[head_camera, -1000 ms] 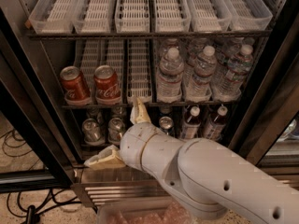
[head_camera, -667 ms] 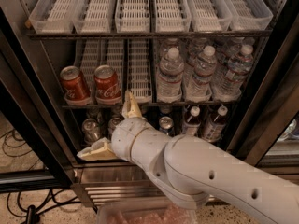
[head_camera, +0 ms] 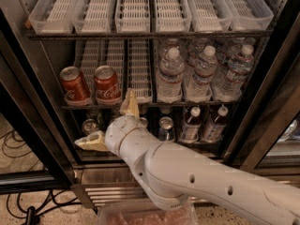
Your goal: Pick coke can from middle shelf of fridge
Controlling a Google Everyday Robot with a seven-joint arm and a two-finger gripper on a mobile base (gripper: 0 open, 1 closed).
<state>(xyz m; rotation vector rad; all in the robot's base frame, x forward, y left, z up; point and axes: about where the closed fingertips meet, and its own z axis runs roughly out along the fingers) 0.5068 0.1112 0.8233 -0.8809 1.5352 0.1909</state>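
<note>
Two red cans stand side by side at the left of the middle shelf (head_camera: 154, 105) of the fridge (head_camera: 28, 88). The coke can (head_camera: 107, 84) is nearer the gripper (head_camera: 105, 120), which hangs just below, spread wide and empty. Its upper finger (head_camera: 131, 103) overlaps the shelf edge, so rising may snag it or topple the can. Since a second ago the gripper has slid left and slightly up, and the cans are unmoved.
</note>
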